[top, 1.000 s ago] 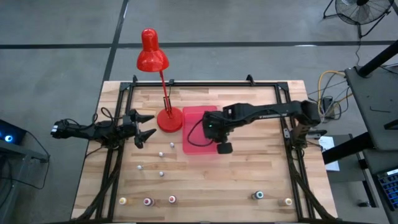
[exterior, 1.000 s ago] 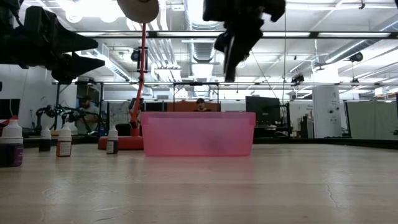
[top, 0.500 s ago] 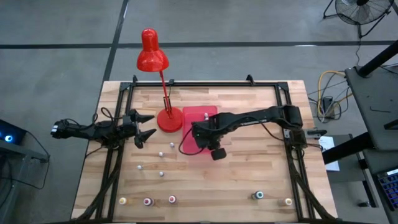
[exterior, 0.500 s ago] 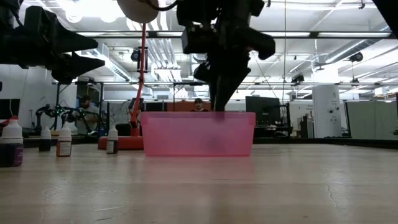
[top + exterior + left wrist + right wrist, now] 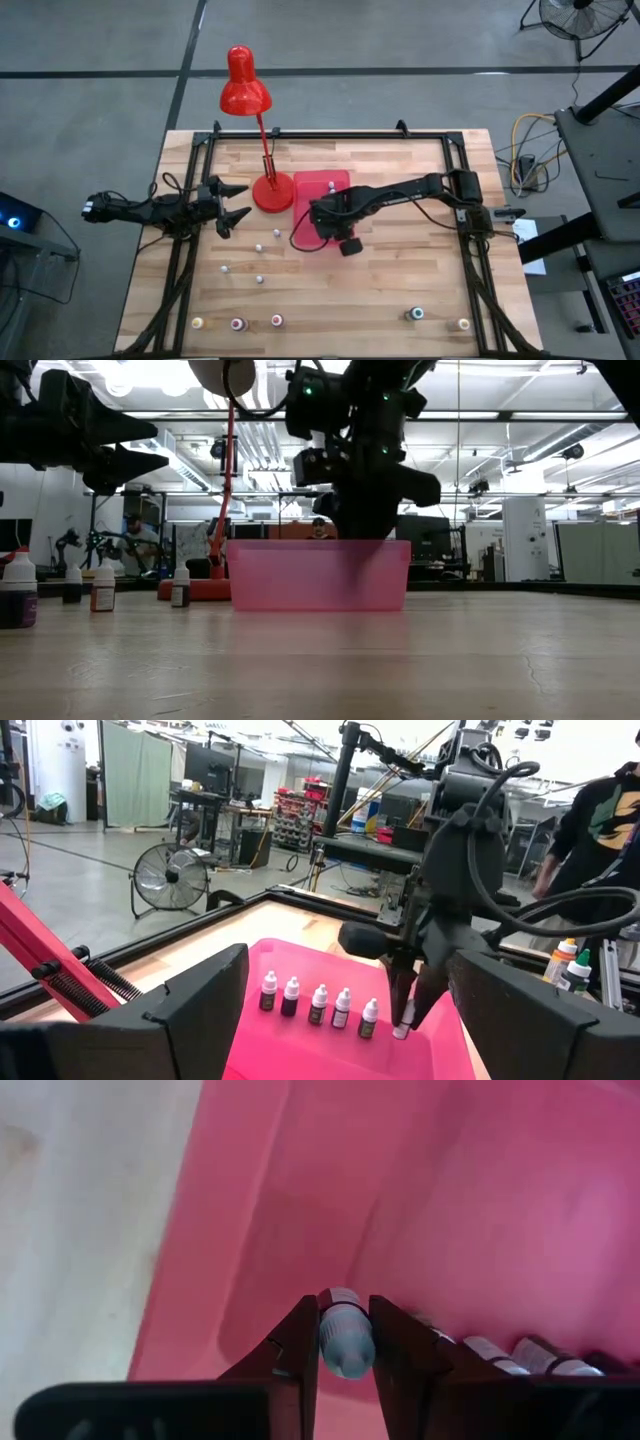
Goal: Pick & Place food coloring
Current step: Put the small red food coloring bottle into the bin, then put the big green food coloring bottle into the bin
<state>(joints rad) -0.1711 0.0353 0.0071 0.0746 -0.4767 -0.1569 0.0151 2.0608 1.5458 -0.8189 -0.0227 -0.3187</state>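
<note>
The pink tray [image 5: 322, 205] sits near the middle of the wooden table [image 5: 400, 280], just beside the red lamp's base [image 5: 272, 193]. Inside it, five small food coloring bottles [image 5: 317, 1003] stand upright in a row along one side. The right gripper [image 5: 411, 1011] reaches down into the tray at the end of that row, its fingers [image 5: 296, 1350] pinched tight on a sixth bottle [image 5: 344, 1333], white cap pointing up; whether the bottle touches the floor I cannot tell.

The left gripper [image 5: 232, 203] hangs over the table's left side near the lamp, its fingers spread wide with nothing between them.

More bottles are scattered on the bare wood: a few loose ones [image 5: 259, 246] in front of the left gripper, three [image 5: 237, 323] lined up along the near edge on the left, and two [image 5: 415, 314] near the right corner. From table level, four bottles [image 5: 20, 590] stand at the left.

A black frame [image 5: 330, 133] runs around the tabletop. Beyond it lie a grey concrete floor, a standing fan [image 5: 167, 878] and workbenches, with a person [image 5: 590, 830] in dark clothes by the table.
</note>
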